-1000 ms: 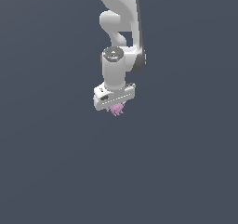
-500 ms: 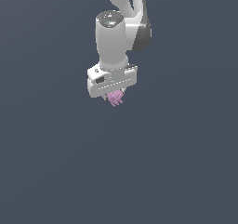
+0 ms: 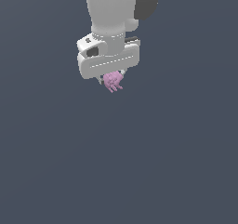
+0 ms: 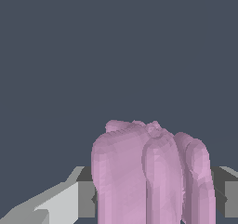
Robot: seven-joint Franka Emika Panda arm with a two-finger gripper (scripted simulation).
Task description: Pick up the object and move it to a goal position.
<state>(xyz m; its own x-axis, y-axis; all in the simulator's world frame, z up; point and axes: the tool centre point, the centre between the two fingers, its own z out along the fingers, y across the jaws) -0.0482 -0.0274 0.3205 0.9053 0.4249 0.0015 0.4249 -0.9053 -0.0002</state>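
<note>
**The robot holds the pink thing up in the air**

The picking-up part looks done. The carrying part is the step in hand. The white gripper (image 3: 111, 81) is closed on the object (image 3: 113, 82), which hangs just under the gripper's wide white body. Nothing is under the object but the plain dark grey floor (image 3: 139, 172), and the object looks well above it, though there is no shadow to make that sure.

No mark for the goal shows in either view, so I cannot tell how far there is to go or which way. The next move, I think, is to keep the squeeze tight and carry the object to the goal spot in a smooth way. A hard jerk could make such a small, bumpy thing slip out.

The object is pink-lilac and lumpy. In the exterior view it is small, much narrower than the gripper, with short stubby prongs poking down and toward the exterior view's right. In the wrist view the object (image 4: 148, 172) fills the space between the two fingers (image 4: 88, 197). There it looks like a bunch of fat, round fingers standing side by side, smooth and soft-edged. The fingers press on it from both sides, and only their grey and dark inner parts peek out past it.
</note>
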